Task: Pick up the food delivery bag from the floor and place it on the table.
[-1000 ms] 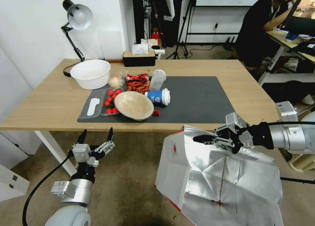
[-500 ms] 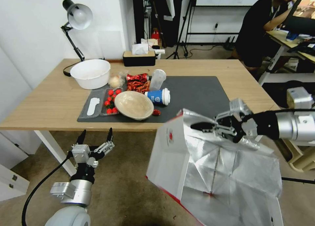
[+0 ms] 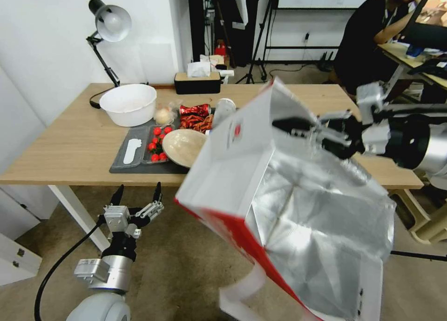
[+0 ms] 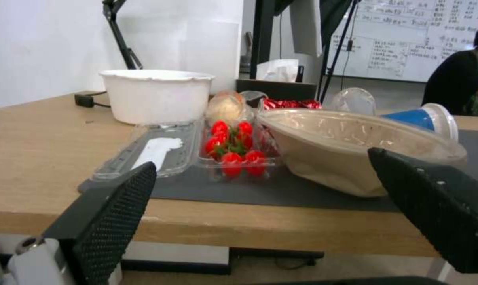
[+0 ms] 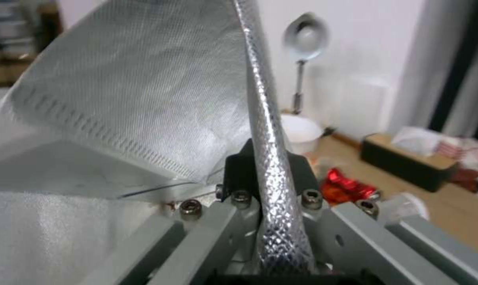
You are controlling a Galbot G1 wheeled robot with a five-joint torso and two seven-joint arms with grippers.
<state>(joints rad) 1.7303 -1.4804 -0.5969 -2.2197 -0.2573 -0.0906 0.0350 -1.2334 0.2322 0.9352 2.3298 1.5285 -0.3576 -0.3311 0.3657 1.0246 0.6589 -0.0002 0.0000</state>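
The right arm reaches in level from the right, and the right gripper pinches the foil-lined rim of the large boxy white paper food delivery bag between closed black fingers; the right wrist view shows the crinkled, diamond-embossed silver edge running straight up between the two finger bases. The bag hangs tilted in the air, clear of the worn greyish-brown carpeted floor, its upper corner raised over the near edge of the wide light-wood table and its mouth gaping toward the robot, showing creased silver lining. A red side panel runs along its lower edge and a small red logo marks the white face. A limp white strap handle dangles below.

The left arm reaches forward in front of the table's near edge, the left gripper pointing level toward the table with its ribbed black fingers spread wide, holding nothing.
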